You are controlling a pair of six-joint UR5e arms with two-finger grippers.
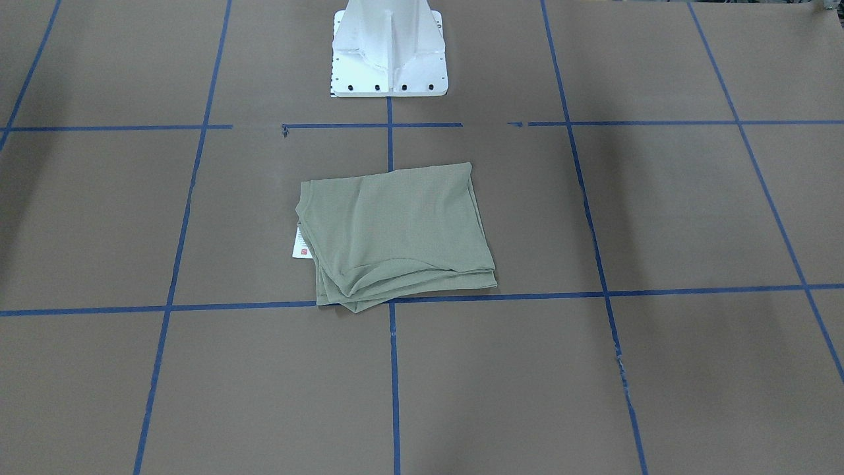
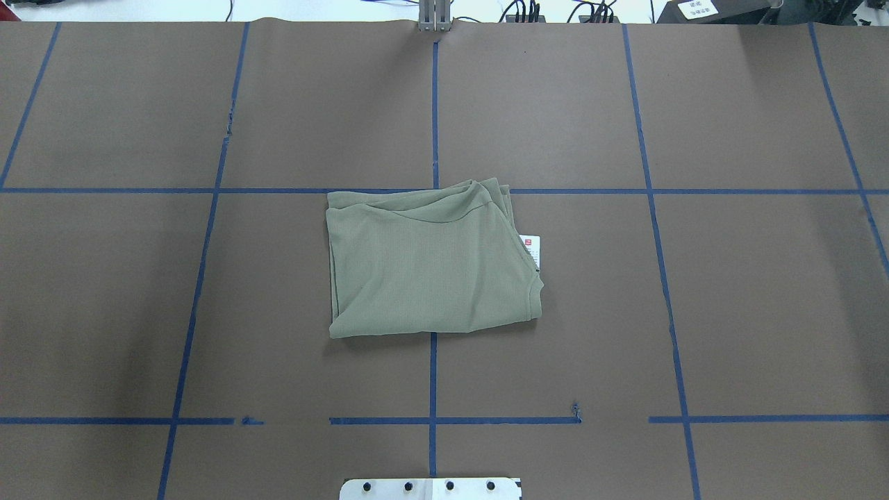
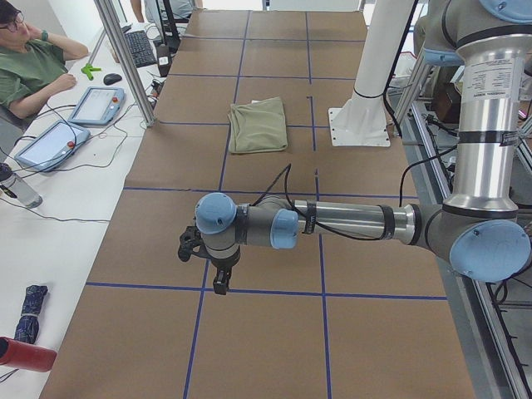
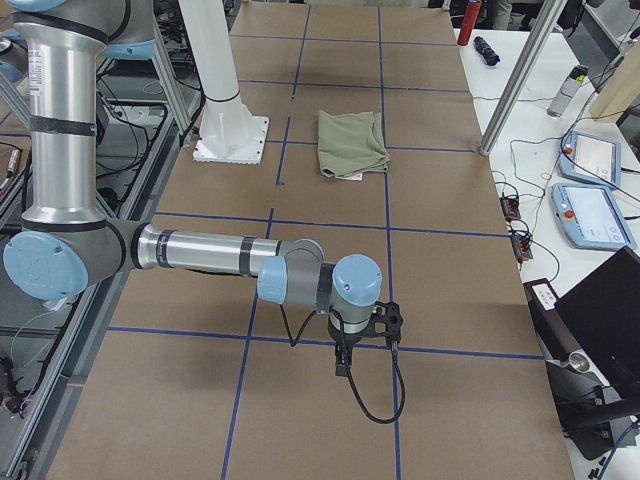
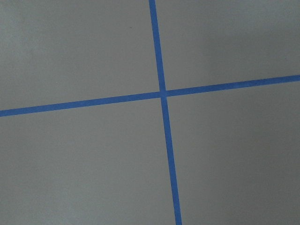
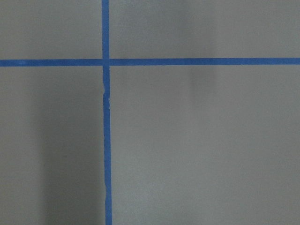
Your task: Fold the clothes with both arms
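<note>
The clothes are one sage-green shirt lying folded into a rough rectangle at the table's centre, also seen in the front view. A white hang tag sticks out from its collar side. Both arms are far from it, out at the table's ends. The left gripper hangs low over the brown table on the near arm in the left side view. In the right side view, the right gripper hangs the same way. Whether either is open or shut I cannot tell. Both wrist views show only table and blue tape.
Blue tape lines grid the brown table. The white base pedestal stands behind the shirt. A person sits at a side desk with tablets. The same tablets and a bottle show in the right side view.
</note>
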